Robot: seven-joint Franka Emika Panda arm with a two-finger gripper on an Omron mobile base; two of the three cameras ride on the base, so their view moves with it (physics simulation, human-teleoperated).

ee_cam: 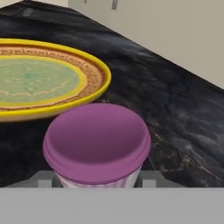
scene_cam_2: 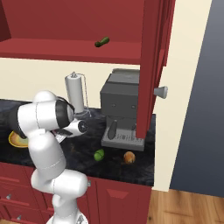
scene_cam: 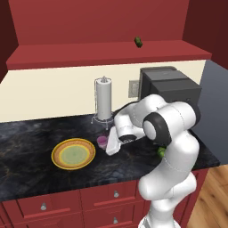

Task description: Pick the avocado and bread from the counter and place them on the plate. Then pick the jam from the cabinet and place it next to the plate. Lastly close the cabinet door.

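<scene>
The tool (scene_cam: 108, 143) is down low at the desk (scene_cam: 26, 133), and its jaws are open around the jam (scene_cam: 102, 141), the small jar with the purple-pink lid. From the hand view the jam (ee_cam: 97, 144) sits right between the two dark finger tips, lid up and close, with pale glass just showing under the lid. No label or writing can be read on the jar.

Just beside the jam lies the plate (scene_cam: 73, 154), yellow-orange rim with a patterned band and a pale green centre. The hand view shows the plate (ee_cam: 94, 83) bare inside, nothing lying on it, and its rim close to the jar, though I cannot tell if they touch.

Moving outward, a white paper-towel roll (scene_cam: 104, 100) stands upright on its wire holder behind the jar, near the wall. To the right a dark grey coffee machine (scene_cam_2: 121, 105) sits on the desk. In front of it, in the right base view, the avocado (scene_cam_2: 99, 154) and the bread (scene_cam_2: 128, 157) lie on the black worktop, near each other and well apart from the plate.

Overhead, the cabinet (scene_cam_2: 65, 26) stands open, its door (scene_cam_2: 151, 65) swung out with a silver knob showing. A small dark green oval item (scene_cam_2: 102, 42) lies on the cabinet shelf.
</scene>
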